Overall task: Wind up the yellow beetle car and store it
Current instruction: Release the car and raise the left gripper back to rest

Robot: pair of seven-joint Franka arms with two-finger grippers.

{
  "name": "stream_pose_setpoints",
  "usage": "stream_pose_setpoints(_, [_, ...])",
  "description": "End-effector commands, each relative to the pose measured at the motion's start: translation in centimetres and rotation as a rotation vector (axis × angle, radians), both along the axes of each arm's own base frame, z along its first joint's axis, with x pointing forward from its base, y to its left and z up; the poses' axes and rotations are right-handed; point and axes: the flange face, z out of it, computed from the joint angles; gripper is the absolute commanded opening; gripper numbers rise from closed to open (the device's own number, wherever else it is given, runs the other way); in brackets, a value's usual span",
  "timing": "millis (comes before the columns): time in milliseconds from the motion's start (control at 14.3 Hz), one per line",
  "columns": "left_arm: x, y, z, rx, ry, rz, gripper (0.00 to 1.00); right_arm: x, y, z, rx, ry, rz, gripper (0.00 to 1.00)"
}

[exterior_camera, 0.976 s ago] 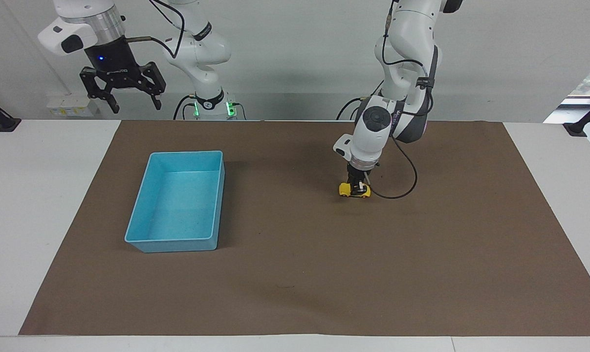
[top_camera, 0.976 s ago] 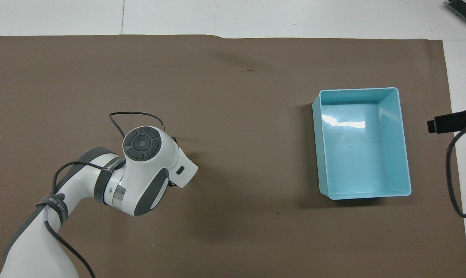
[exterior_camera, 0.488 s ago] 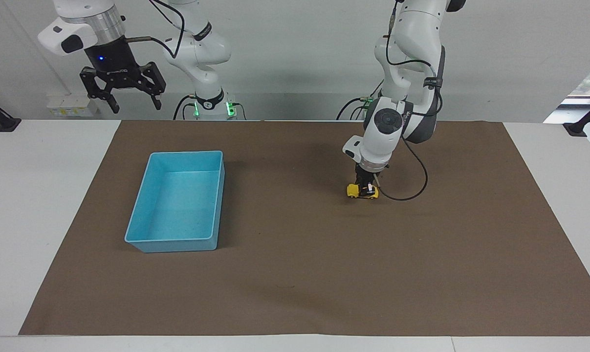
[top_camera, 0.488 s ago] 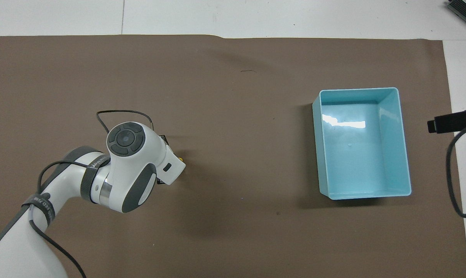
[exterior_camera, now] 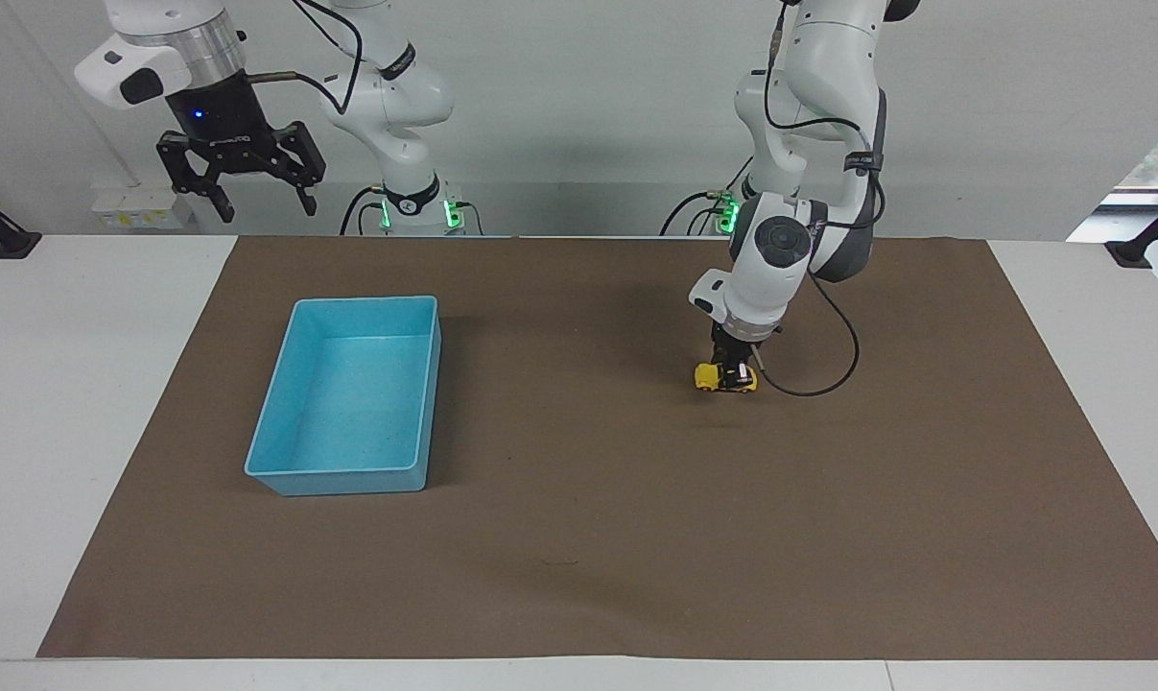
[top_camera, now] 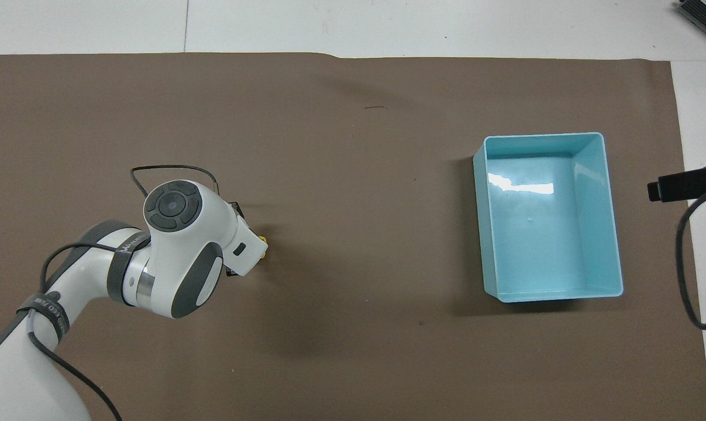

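The yellow beetle car (exterior_camera: 725, 377) rests with its wheels on the brown mat (exterior_camera: 588, 557), toward the left arm's end of the table. My left gripper (exterior_camera: 731, 366) comes straight down on it and is shut on its body. In the overhead view the left arm's wrist covers the yellow beetle car (top_camera: 263, 240) except for a small yellow tip. My right gripper (exterior_camera: 241, 197) hangs open and high in the air at the right arm's end, holding nothing; it waits there.
A light blue bin (exterior_camera: 295, 427) with nothing in it stands on the mat toward the right arm's end; the overhead view shows the bin (top_camera: 614, 234) too. A black cable (exterior_camera: 833, 369) loops beside the left wrist. White table (exterior_camera: 80, 384) surrounds the mat.
My left gripper has dragged the car along the mat toward the left arm's end of the table, away from the bin. The right arm has not moved.
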Motion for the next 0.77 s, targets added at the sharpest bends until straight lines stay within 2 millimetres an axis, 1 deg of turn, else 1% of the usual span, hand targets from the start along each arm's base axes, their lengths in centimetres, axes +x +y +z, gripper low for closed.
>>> stream_pose_setpoints(0, [0.3, 2.0, -2.0, 0.002, 0.016, 0.007, 0.0, 0.0, -0.2, -0.1, 0.006, -0.002, -0.025, 1.0])
stream_pose_setpoints(70, [0.1, 1.7, -2.0, 0.003, 0.019, 0.011, 0.0, 0.0, -0.2, -0.1, 0.006, -0.002, -0.025, 1.0])
stream_pose_setpoints(139, [0.1, 1.4, -1.8, 0.009, 0.032, 0.014, 0.26, 0.0, -0.2, -0.1, 0.006, -0.002, -0.025, 1.0])
stream_pose_setpoints(209, [-0.1, 1.2, -1.4, 0.017, 0.055, 0.009, 0.79, 0.0, -0.2, -0.1, 0.006, -0.002, -0.025, 1.0])
stream_pose_setpoints(279, [0.1, 1.0, 0.2, 0.018, 0.061, 0.01, 1.0, 0.0, -0.2, -0.1, 0.006, -0.002, -0.025, 1.0])
stream_pose_setpoints(348, [0.1, 1.1, 1.9, 0.023, 0.078, 0.021, 1.0, 0.0, -0.2, -0.1, 0.006, -0.002, -0.025, 1.0])
stream_pose_setpoints(418, [0.4, 1.3, 4.2, 0.023, 0.079, 0.049, 1.0, 0.0, -0.2, -0.1, 0.006, -0.002, -0.025, 1.0])
stream_pose_setpoints(557, [0.9, 1.8, 7.2, 0.021, 0.064, 0.115, 1.0, 0.0, -0.2, -0.1, 0.006, -0.002, -0.025, 1.0])
stream_pose_setpoints(627, [1.3, 2.3, 8.7, 0.014, 0.042, 0.165, 1.0, 0.0, -0.2, -0.1, 0.006, -0.002, -0.025, 1.0])
stream_pose_setpoints(697, [1.7, 3.5, 9.9, 0.008, 0.024, 0.249, 1.0, 0.0, -0.1, -0.1, 0.006, -0.002, -0.024, 1.0])
